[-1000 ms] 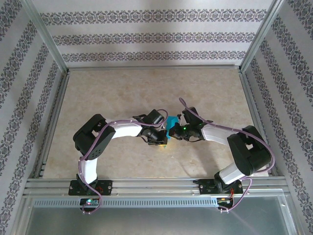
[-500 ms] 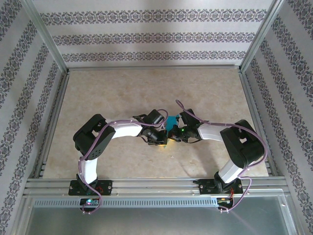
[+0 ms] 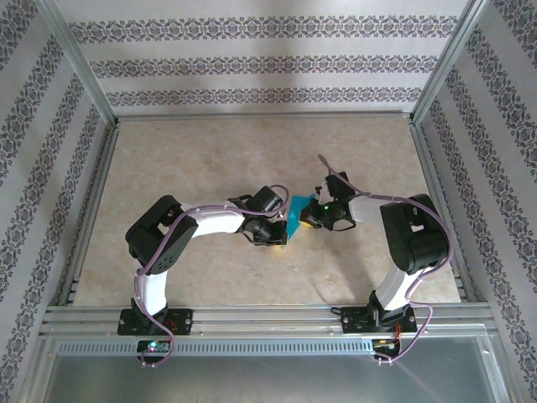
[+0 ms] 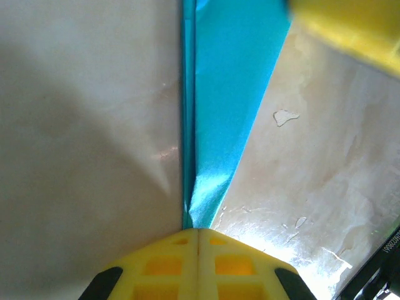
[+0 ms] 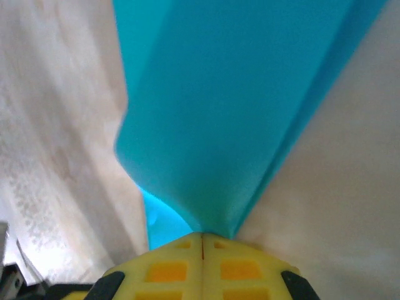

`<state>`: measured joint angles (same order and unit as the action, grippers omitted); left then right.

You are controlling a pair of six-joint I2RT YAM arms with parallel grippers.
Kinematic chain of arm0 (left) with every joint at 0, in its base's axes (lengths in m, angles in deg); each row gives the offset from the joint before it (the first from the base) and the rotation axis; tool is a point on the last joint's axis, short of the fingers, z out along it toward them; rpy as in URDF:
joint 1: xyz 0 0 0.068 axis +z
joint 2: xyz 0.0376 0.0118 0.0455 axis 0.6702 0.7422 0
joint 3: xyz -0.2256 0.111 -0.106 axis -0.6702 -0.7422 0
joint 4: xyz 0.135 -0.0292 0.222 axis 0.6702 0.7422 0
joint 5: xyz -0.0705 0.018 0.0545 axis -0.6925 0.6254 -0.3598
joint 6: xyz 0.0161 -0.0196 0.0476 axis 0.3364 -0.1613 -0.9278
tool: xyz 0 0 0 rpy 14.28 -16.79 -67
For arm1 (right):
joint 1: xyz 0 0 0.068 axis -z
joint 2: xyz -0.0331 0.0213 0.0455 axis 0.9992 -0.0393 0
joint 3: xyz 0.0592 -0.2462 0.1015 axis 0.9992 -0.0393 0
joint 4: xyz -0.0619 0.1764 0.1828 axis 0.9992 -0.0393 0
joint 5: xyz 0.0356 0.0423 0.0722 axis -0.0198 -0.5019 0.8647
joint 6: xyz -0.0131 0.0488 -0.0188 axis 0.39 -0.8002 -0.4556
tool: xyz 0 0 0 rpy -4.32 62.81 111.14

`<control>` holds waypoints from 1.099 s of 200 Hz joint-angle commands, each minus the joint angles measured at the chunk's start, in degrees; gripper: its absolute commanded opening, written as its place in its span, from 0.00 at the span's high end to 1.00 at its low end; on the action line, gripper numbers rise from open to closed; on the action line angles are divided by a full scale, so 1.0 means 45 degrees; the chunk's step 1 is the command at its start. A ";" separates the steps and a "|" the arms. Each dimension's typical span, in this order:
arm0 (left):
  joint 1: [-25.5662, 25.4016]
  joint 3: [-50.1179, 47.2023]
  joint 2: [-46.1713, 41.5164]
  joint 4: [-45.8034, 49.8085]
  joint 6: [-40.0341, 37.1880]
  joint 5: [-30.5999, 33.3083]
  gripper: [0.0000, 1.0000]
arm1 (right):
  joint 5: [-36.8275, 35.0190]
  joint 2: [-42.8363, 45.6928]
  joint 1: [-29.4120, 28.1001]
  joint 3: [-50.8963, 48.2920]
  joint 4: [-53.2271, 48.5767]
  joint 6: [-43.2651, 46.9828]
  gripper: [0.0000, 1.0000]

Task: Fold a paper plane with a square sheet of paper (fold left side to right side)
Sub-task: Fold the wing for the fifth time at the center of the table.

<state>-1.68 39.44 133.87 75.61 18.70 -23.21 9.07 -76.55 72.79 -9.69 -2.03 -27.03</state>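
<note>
Paper plane (image 3: 296,208) of teal paper is pinched at its narrow end in the tightly closed left gripper (image 4: 198,232), its edge pressed by the closed right gripper (image 5: 202,236), the piece spanning the gap between the two at the middle of the beige table (image 3: 210,159).

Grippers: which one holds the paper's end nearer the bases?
The left gripper, shut on the paper at its near end; the right gripper only presses along the paper's edge.

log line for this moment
step: mid-fold | left pincer: shut on teal paper | right pincer: shut, pressing along the paper's edge | state: folded, pinched at one end
</note>
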 commanded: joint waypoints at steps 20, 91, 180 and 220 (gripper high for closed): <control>-0.0156 -0.0355 0.0474 0.1615 -0.0159 0.0245 1.00 | -0.0615 0.0946 0.0357 0.0413 -0.0428 0.0568 1.00; -0.0176 -0.0176 0.0430 0.1545 -0.0157 0.0205 1.00 | -0.0642 0.2053 -0.0950 -0.0533 0.0285 -0.0507 1.00; -0.0176 -0.0198 0.0449 0.1536 -0.0169 0.0200 1.00 | -0.1271 0.0082 -0.1480 0.0814 0.0726 -0.0123 1.00; -0.0176 -0.0215 0.0449 0.1550 -0.0169 0.0217 1.00 | -0.1561 -0.0454 -0.1470 0.1095 0.0438 0.0018 1.00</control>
<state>-1.68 39.53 133.87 75.96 18.70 -23.47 4.02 -76.94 66.47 -5.95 0.62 -28.54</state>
